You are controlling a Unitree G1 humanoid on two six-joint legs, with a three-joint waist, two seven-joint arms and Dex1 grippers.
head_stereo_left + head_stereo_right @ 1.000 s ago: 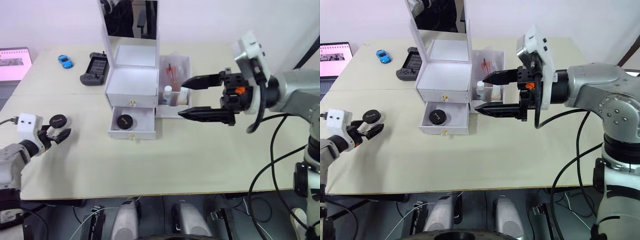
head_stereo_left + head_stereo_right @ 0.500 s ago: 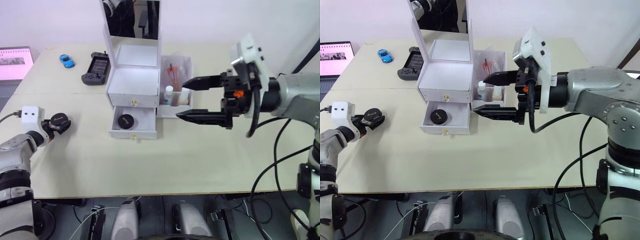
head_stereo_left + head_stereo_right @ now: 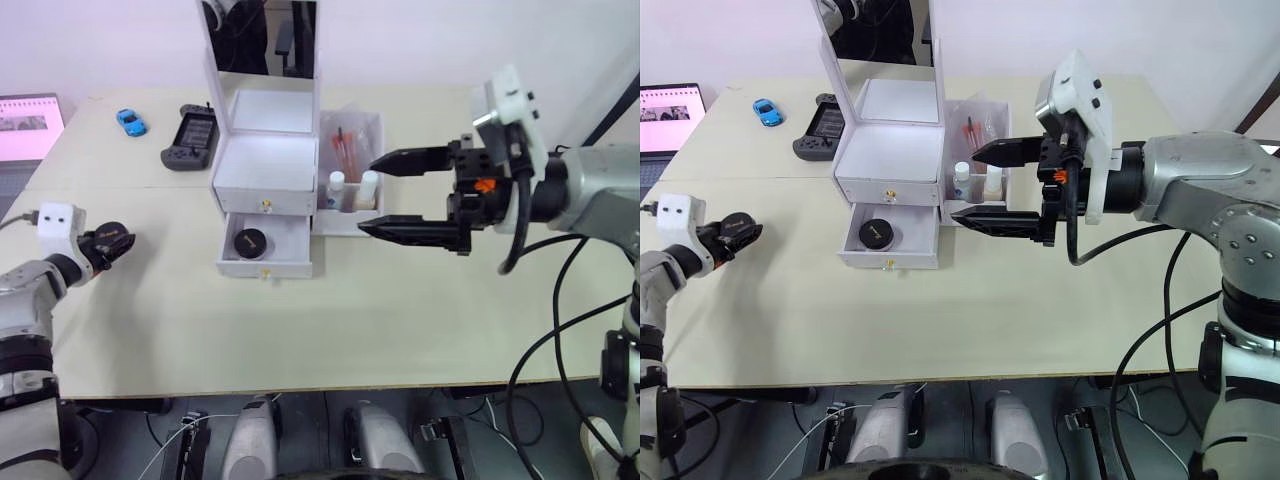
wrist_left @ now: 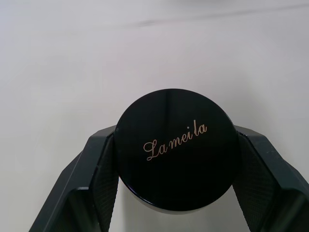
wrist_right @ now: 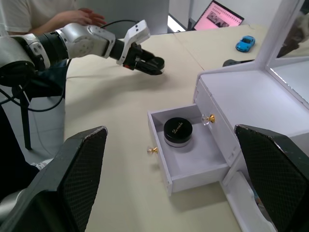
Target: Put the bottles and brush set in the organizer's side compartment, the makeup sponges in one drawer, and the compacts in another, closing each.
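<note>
The white organizer [image 3: 265, 170] stands mid-table with its lower drawer [image 3: 268, 248] pulled out, one black compact [image 3: 248, 241] lying in it. Its upper drawer is closed. Two white-capped bottles [image 3: 337, 185] and the brush set [image 3: 345, 150] stand in the side compartment [image 3: 372, 128]. Far left over the table, my left gripper [image 3: 112, 243] is shut on the second compact [image 4: 176, 147], a black disc with gold lettering, clamped between both fingers. My right gripper [image 3: 368, 198] hangs open just right of the side compartment, holding nothing. The makeup sponges are out of view.
A black game controller [image 3: 190, 137] and a blue toy car [image 3: 130, 122] lie behind the organizer's left side. A laptop [image 3: 28, 115] sits at the far left edge. The upright mirror lid [image 3: 262, 40] rises at the back. A person's hand [image 5: 72, 19] rests beyond the table.
My left gripper, open beside the loose compact a second ago, has shut on it and moved slightly toward the back of the table. The right gripper has hardly shifted.
</note>
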